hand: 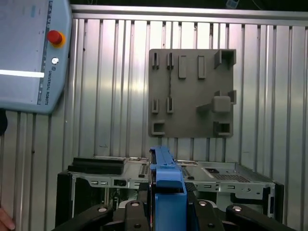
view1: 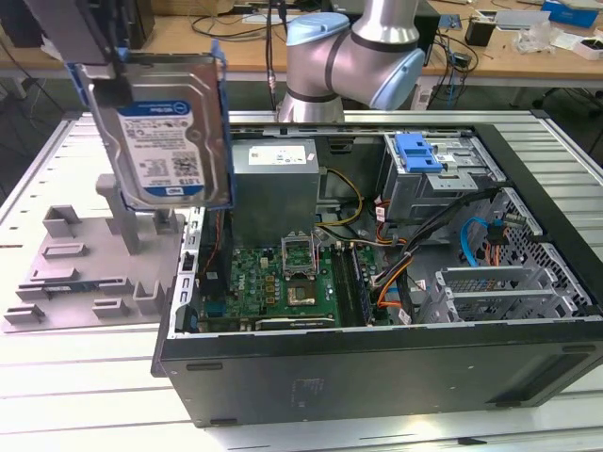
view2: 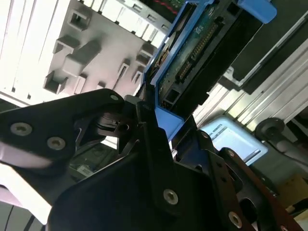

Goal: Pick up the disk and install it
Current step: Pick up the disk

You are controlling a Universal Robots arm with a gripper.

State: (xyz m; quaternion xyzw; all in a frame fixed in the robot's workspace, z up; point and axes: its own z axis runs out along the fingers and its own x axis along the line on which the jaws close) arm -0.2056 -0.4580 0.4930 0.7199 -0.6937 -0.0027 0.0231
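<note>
Ribbed aluminium table [view1: 75, 405] bears one open black computer case [view1: 377, 367]. One silver metal hard disk [view1: 170, 141], framed in bright blue plastic, hangs outside that case, off its side at the exterior view's left, long axis upright beneath the one black gripper [hand: 168, 207]. Fingers are clamped on its frame edge. One grey fixture plate [view1: 66, 273] lies beside the case there.

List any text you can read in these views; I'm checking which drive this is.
Label on the disk, which the claw grips: Dell logo and "WD Blue"; fine print too small to read.
Sticker on the power supply: too small to read.
Pendant: one line of maker's lettering beside its buttons; no other text legible.
</note>
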